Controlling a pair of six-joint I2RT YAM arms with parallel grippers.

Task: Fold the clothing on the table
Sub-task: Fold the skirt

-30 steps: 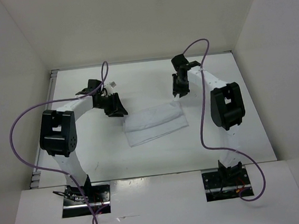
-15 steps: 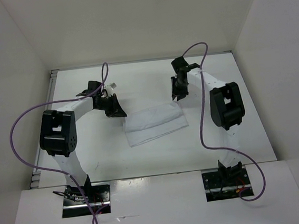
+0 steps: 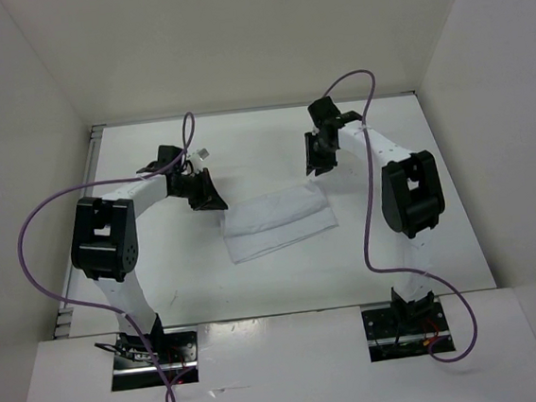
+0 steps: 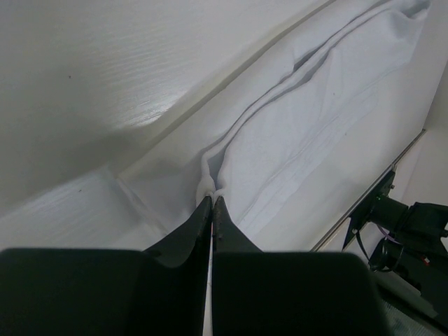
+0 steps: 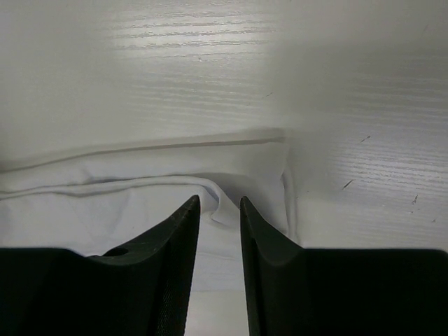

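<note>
Clothing [image 3: 278,221] flat on bench [image 3: 244,146]; left gripper [image 4: 211,203] pinching one far corner for lifting, right gripper [image 5: 219,203] spread over the other, not yet gripping.

Clothing [image 4: 301,133] cut off at wrist views' edges, its far-left corner hidden under left gripper [image 3: 215,203], hold of right gripper [image 5: 218,204] unclear

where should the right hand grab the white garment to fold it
Its far right corner, at the raised wrinkle between the fingers of the open right hand. Come from straight above: the garment lies flat on the table, so only that ridge can be pinched. The left hand pinches the far left corner.
</note>
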